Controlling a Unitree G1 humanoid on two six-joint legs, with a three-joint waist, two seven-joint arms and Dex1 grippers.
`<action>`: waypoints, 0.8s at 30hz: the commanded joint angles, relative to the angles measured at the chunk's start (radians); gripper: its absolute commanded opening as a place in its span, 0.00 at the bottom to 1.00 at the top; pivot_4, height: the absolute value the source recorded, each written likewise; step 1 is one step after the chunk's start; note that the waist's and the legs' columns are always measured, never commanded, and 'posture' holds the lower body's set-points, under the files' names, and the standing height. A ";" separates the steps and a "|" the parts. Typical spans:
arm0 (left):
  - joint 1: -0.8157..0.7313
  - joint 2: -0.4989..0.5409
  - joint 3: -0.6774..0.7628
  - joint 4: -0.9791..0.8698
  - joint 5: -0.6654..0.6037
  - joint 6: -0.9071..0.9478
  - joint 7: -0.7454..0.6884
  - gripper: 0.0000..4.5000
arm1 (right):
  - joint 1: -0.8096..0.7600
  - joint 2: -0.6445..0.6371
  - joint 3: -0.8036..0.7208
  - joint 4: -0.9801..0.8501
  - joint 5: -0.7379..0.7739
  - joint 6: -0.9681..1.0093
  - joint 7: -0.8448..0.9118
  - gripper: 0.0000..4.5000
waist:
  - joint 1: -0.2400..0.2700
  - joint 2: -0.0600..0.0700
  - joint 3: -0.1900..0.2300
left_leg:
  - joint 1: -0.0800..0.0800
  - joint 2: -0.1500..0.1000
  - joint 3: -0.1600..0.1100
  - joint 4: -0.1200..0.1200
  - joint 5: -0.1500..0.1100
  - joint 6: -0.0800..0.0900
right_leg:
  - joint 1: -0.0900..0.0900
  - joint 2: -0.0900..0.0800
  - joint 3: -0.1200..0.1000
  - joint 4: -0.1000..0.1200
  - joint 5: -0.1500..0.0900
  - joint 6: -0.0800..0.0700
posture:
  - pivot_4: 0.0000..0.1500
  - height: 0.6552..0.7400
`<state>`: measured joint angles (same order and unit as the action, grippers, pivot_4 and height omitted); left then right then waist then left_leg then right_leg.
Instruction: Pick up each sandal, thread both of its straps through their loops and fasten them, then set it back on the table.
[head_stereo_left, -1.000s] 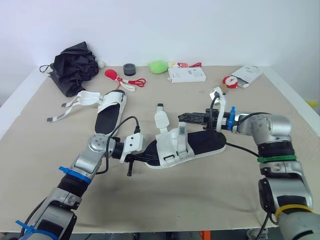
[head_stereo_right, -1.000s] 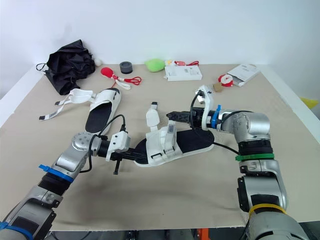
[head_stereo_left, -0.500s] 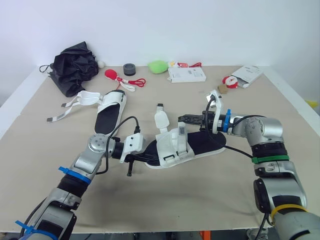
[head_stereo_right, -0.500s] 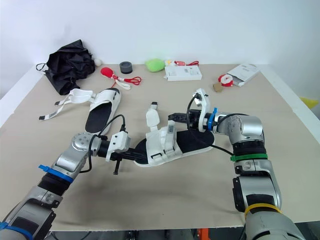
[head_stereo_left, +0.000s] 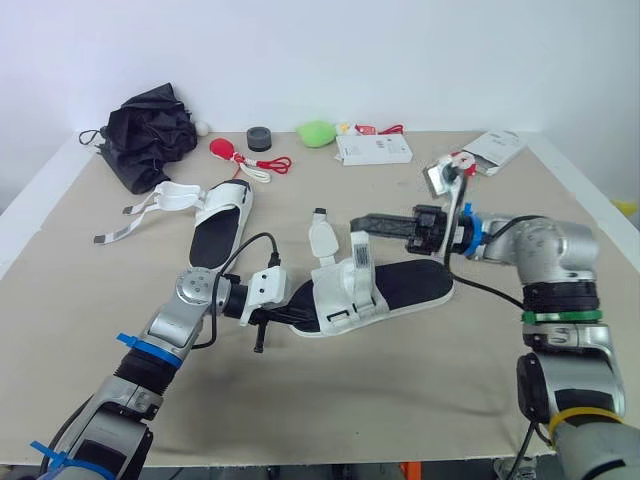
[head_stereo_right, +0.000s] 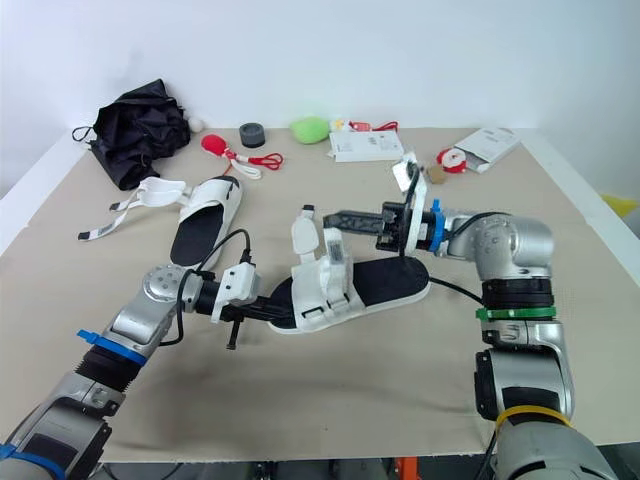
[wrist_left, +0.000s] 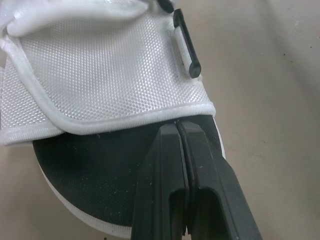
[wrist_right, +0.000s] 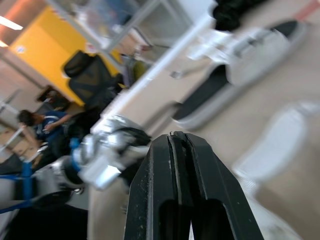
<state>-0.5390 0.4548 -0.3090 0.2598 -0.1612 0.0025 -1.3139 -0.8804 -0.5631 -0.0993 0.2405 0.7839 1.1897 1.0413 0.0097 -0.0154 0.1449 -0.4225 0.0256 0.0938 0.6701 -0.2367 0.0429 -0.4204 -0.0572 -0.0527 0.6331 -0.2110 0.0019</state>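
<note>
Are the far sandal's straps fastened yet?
No, the far sandal lies on the table with its straps trailing loose beside it.

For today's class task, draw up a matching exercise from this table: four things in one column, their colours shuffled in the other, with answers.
Things:
1. umbrella
2. soft lump
3. ball on a cord
4. near sandal

Colours:
A. red
B. white straps, dark insole
C. all black
D. green

Pairs: 1-C, 2-D, 3-A, 4-B
</note>
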 joint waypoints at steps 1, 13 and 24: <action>0.035 0.012 -0.057 0.047 0.052 0.021 -0.018 0.00 | -0.043 -0.001 -0.043 -0.043 0.051 0.006 0.010 0.01 | 0.000 0.000 0.000 | 0.000 0.000 0.000 0.000 0.000 0.000 | 0.000 0.000 0.000 0.000 0.000 0.000 | 1.00 1.00; 0.040 0.014 -0.055 0.036 0.050 0.026 -0.015 0.00 | -0.175 0.053 -0.055 0.099 0.020 -0.086 0.017 0.01 | -0.001 0.001 0.000 | 0.000 0.000 0.002 0.000 0.000 0.000 | -0.002 0.000 0.001 0.001 0.001 0.000 | 1.00 1.00; 0.047 0.011 -0.056 0.027 0.050 0.030 -0.007 0.00 | -0.133 0.101 0.096 0.234 -0.168 -0.223 0.022 0.01 | -0.002 0.001 0.000 | 0.000 0.001 0.004 0.000 0.000 0.000 | -0.002 0.000 0.001 0.002 0.001 -0.001 | 1.00 1.00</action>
<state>-0.5342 0.4566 -0.3060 0.2538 -0.1611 0.0011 -1.3099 -1.0058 -0.4685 -0.0021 0.4618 0.6351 0.9996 1.0499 0.0072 -0.0148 0.1447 -0.4226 0.0261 0.0976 0.6702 -0.2365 0.0427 -0.4228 -0.0569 -0.0513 0.6352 -0.2104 0.0008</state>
